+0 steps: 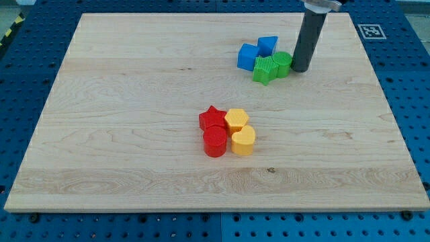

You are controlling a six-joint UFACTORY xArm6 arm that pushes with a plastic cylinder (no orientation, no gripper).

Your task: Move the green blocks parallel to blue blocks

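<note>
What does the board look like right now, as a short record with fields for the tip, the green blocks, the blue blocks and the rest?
tip: my tip sits at the view's right edge of the green blocks, touching or nearly so
green blocks: green star and a second green block, side by side
blue blocks: two, blue block and blue block, just above-left of the greens
rest: red star, red cylinder, yellow hexagon, yellow heart, clustered near the centre of the wooden board

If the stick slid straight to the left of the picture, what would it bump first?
Probably the green blocks. My tip sits right at their right side, seemingly touching. The blue blocks lie just behind them.
</note>
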